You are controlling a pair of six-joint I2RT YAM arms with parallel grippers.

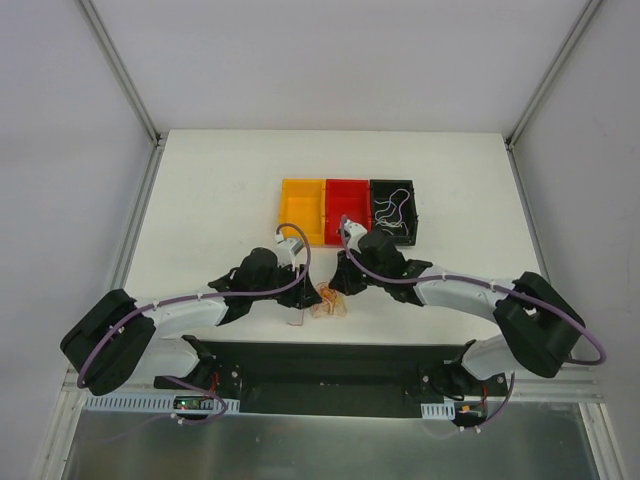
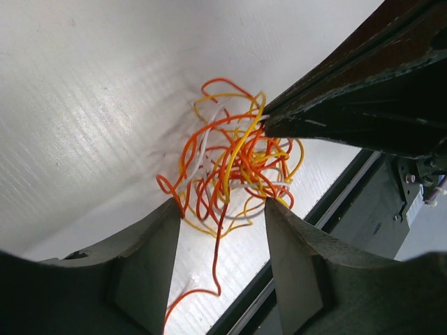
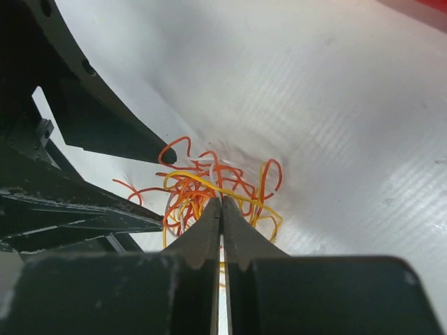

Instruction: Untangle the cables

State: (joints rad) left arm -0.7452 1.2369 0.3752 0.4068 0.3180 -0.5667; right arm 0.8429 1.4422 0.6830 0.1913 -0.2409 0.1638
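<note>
The cables point(image 1: 328, 300) are a small tangled clump of orange, red, yellow and white wires on the white table, between my two grippers. In the left wrist view the clump point(image 2: 230, 167) lies just beyond my left gripper point(image 2: 222, 204). That gripper is open, its fingertips at the clump's near edge with a red strand trailing between them. My right gripper point(image 3: 221, 201) is shut at the clump's top, pinching a white cable point(image 3: 202, 183). Its dark fingertips point(image 2: 293, 115) also show in the left wrist view. From above, the left gripper point(image 1: 300, 292) and the right gripper point(image 1: 340, 287) flank the clump.
A yellow bin point(image 1: 285, 210), a red bin point(image 1: 347, 183) and a black bin point(image 1: 412, 215) stand in a row behind the clump. The black bin holds white wires point(image 1: 392, 212). The table's dark front rail point(image 2: 335, 202) runs close to the clump.
</note>
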